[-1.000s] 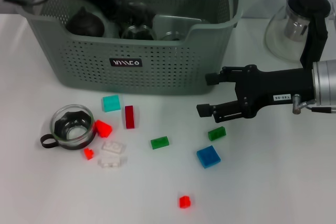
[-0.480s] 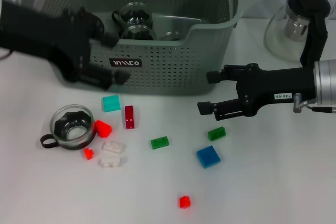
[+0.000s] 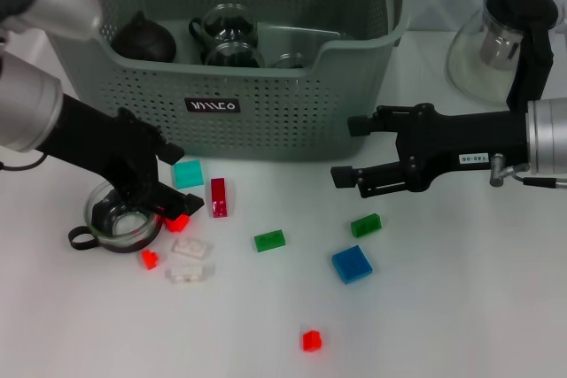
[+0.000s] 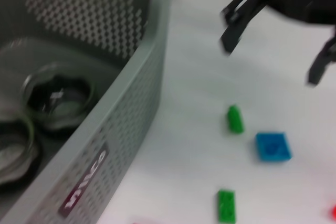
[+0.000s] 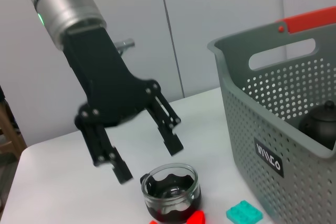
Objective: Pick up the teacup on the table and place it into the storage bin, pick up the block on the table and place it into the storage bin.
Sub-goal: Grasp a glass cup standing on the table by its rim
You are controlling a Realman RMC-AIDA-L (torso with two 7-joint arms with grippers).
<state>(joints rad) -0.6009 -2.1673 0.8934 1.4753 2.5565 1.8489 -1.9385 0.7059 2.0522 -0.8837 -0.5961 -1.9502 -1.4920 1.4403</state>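
My left gripper (image 3: pixel 177 179), fingers spread, hovers over the upright teacup (image 3: pixel 120 216); my right gripper (image 3: pixel 350 150) is open.

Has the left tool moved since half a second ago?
Yes. The left tool, open, has dropped from the storage bin's front wall, level with its logo label, down toward the table, right over the teacup.
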